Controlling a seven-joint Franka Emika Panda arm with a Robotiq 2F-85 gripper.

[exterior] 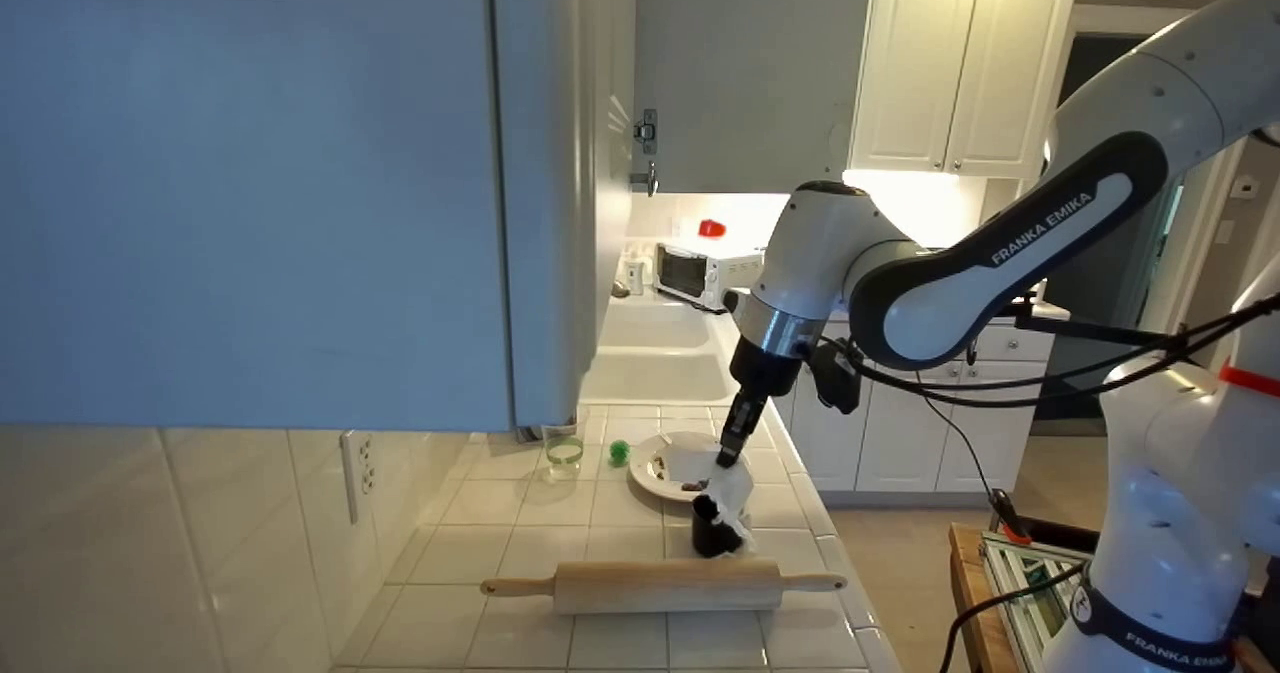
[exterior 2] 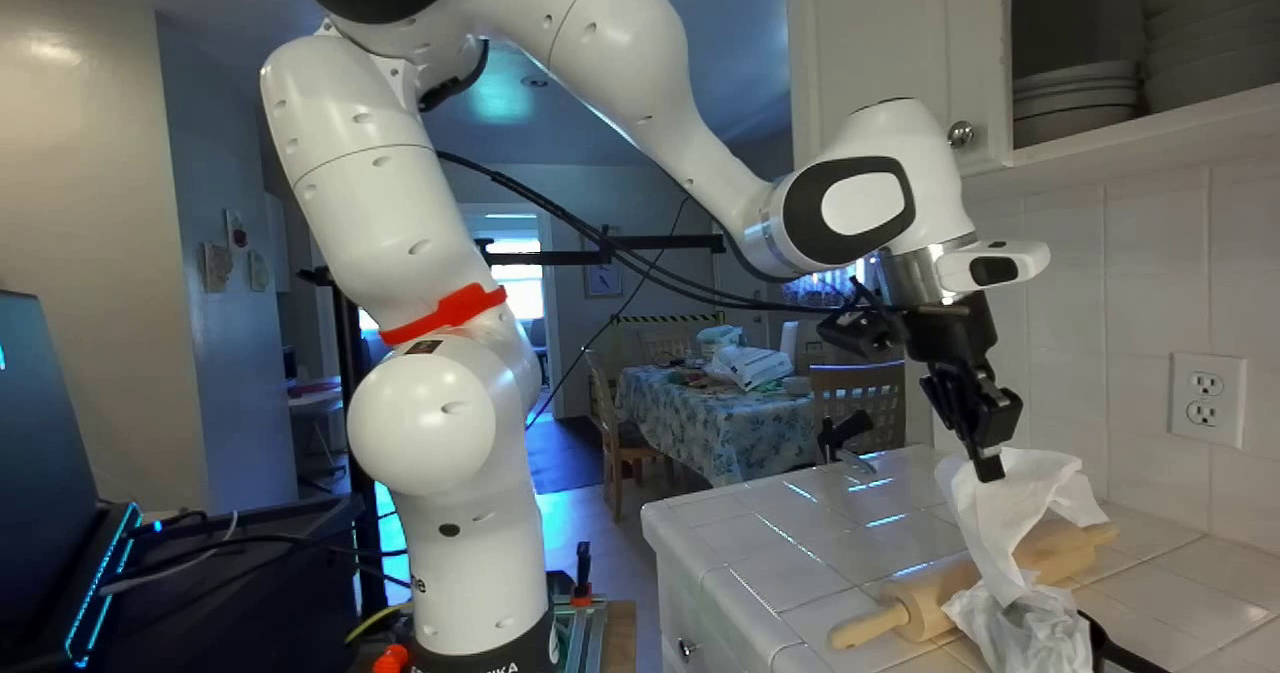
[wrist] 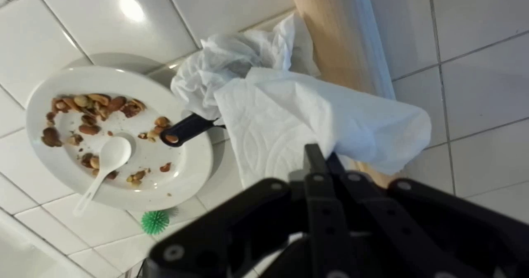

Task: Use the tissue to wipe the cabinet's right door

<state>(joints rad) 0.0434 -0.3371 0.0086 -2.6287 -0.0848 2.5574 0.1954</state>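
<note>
The arm (exterior 2: 370,193) stood arched, bent sharply near the top, its forearm (exterior 2: 640,73) sloping down to a wrist (exterior 2: 930,178) that angled downward. In both exterior views the gripper (exterior: 728,455) pointed down, tilted off the vertical. In the wrist view its two fingers (wrist: 319,205) ran side by side, pinched together at the tips.

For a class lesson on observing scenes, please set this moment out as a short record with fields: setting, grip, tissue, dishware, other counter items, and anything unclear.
Setting: white tiled counter
Grip: fingers shut on a white tissue
Tissue: drapes below the fingers, over the counter; wiping not under way
Dishware: white oval plate with nuts and a white spoon
Other counter items: wooden rolling pin; spiky green ball close to the plate; drinking glass
Unclear: whether the tissue touches the crumpled white material beneath it
</note>
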